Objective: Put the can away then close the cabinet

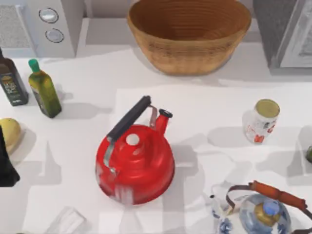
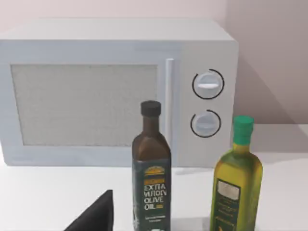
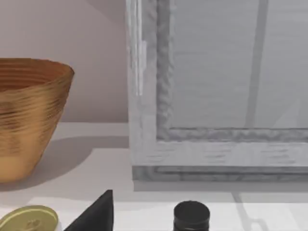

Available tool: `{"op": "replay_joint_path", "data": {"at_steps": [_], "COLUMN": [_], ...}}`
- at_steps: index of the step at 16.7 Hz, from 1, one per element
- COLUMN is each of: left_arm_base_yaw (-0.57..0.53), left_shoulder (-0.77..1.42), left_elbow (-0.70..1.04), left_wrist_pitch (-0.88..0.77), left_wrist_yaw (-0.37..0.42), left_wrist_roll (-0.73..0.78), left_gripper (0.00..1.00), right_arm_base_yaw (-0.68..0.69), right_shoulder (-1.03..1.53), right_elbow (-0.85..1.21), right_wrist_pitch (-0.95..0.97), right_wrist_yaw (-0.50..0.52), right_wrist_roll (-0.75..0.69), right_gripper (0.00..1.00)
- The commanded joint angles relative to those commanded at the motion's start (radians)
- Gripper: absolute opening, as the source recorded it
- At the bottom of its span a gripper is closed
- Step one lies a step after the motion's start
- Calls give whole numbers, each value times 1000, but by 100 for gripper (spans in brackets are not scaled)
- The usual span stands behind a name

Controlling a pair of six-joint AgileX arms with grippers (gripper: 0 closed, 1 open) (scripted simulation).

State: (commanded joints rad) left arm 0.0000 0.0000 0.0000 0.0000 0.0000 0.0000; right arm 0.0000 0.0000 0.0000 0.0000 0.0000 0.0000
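The can [image 1: 262,121] stands upright on the white table at the right, with a white label bearing red marks and a pale-gold top. Its top [image 3: 29,220] also peeks into the right wrist view, close by a dark part of my right gripper [image 3: 96,214]. The cabinet [image 1: 292,34] is at the back right corner, behind the can, with a pale panel set at an angle to its grey body. Its framed front [image 3: 216,96] faces the right wrist camera. My left gripper [image 2: 96,215] hangs at the far left, in front of two bottles, holding nothing I can see.
A red kettle [image 1: 135,163] sits mid-table. A wicker basket [image 1: 189,34] stands at the back, a microwave [image 1: 53,24] at back left. A dark oil bottle [image 1: 11,80], a green-capped bottle [image 1: 44,90] and a yellow fruit [image 1: 9,132] are at the left. A blue-white teapot [image 1: 258,212] is at front right.
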Motion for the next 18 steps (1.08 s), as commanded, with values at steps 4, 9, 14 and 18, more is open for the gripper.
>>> {"op": "replay_joint_path", "data": {"at_steps": [4, 9, 14, 18], "left_arm_base_yaw": [0, 0, 0, 0], "left_shoulder": [0, 0, 0, 0], "left_elbow": [0, 0, 0, 0], "left_wrist_pitch": [0, 0, 0, 0], "left_wrist_yaw": [0, 0, 0, 0], "left_wrist_roll": [0, 0, 0, 0], "left_gripper": [100, 100, 100, 100], "right_arm_base_yaw": [26, 204, 447, 572], "right_shoulder": [29, 259, 671, 1092], "right_elbow": [26, 186, 400, 463], "right_wrist_pitch": [26, 188, 401, 553], "right_wrist_yaw": [25, 161, 326, 434], "right_wrist_roll": [9, 69, 157, 233], "right_gripper": [100, 100, 100, 100]}}
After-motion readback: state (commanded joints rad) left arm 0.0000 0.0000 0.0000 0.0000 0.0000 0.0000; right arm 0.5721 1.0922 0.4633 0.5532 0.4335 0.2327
